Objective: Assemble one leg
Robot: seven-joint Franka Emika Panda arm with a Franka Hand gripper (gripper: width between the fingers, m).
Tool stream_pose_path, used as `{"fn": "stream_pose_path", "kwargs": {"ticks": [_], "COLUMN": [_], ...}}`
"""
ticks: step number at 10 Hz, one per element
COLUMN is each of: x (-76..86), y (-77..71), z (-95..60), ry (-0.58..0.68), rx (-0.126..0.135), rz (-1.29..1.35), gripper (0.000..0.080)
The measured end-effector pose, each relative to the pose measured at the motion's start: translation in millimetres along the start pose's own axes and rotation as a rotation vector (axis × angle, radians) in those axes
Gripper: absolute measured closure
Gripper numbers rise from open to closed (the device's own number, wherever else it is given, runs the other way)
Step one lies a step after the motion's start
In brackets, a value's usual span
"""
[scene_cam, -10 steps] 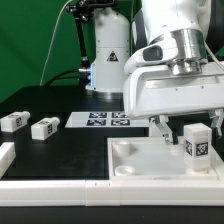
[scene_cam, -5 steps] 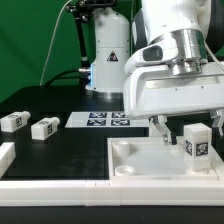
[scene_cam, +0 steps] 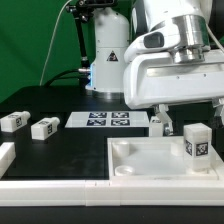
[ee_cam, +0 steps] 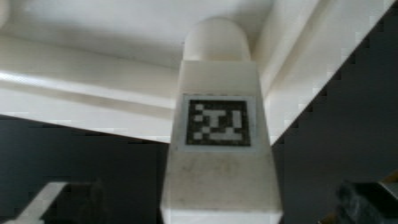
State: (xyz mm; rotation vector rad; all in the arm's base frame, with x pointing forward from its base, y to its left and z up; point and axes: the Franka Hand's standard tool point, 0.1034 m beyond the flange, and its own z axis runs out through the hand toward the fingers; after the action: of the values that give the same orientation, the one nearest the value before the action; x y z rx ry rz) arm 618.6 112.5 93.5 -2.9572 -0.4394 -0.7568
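Note:
A white leg (scene_cam: 196,143) with a black-and-white tag stands upright at a corner of the large white tabletop (scene_cam: 140,165), towards the exterior view's right. My gripper (scene_cam: 188,118) hangs just above it, open, with a finger (scene_cam: 158,124) to either side and not touching it. In the wrist view the leg (ee_cam: 217,120) fills the middle, tag facing the camera, and the dark fingertips (ee_cam: 54,203) sit apart from it at the frame's corners. Two more legs (scene_cam: 12,121) (scene_cam: 44,127) lie on the black table at the exterior view's left.
The marker board (scene_cam: 105,120) lies flat behind the tabletop. A white block (scene_cam: 5,155) sits at the exterior view's left edge and a white rail (scene_cam: 60,185) runs along the front. The arm's base (scene_cam: 108,55) stands behind the marker board.
My gripper has risen a little from around the leg. The leg stays upright on the tabletop's corner. The other legs have not moved.

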Motion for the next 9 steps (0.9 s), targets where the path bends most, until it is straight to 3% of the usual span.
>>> {"fn": "stream_pose_path", "kwargs": {"ticks": [3, 5, 9], "x": [2.7, -3.3, -10.4], "y": [0.2, -10.9, -2.7], "z": [-4.0, -2.9, -0.1], "ry": [-0.010, -0.186, -0.495], "rx": [0.003, 0.057, 0.125], "rz": [0.000, 0.009, 0.004], "gripper": [0.0151, 0.0151, 0.0151]}}
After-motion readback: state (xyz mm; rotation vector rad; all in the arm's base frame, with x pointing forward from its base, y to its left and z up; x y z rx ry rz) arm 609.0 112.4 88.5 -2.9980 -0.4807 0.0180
